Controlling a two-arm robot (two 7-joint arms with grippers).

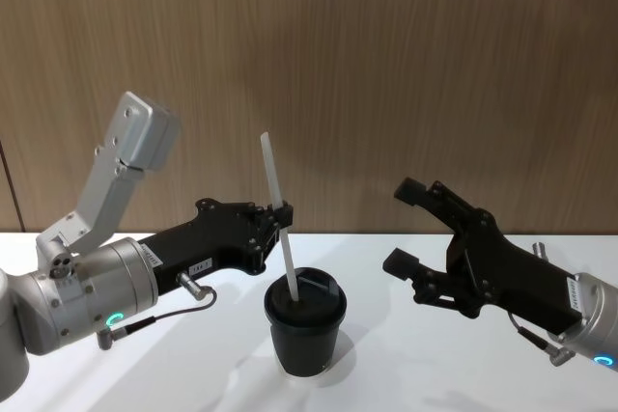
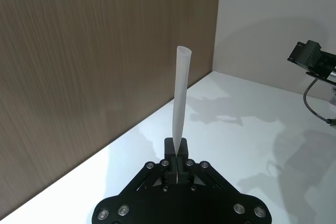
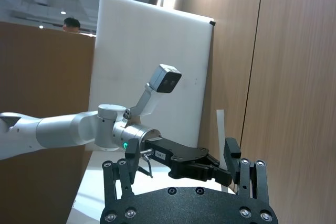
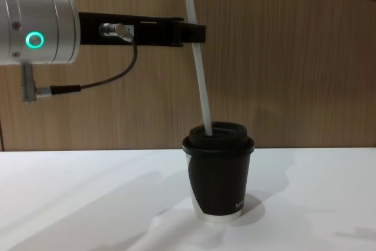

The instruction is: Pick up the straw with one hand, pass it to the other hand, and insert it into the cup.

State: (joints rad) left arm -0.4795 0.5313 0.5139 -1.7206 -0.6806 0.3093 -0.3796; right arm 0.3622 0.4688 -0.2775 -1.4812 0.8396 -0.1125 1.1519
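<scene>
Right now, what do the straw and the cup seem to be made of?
The straw, held in the left end effector, looks like matte white paper or thin plastic: it is opaque, with no gloss, and I cannot tell which. The cup looks like matte black paper, with a pale bottom rim and small white print. Its domed lid looks like black plastic with a slight sheen.

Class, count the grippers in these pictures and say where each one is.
2. The left gripper is shut on the straw above the cup; the right gripper hangs open beside it.
</scene>
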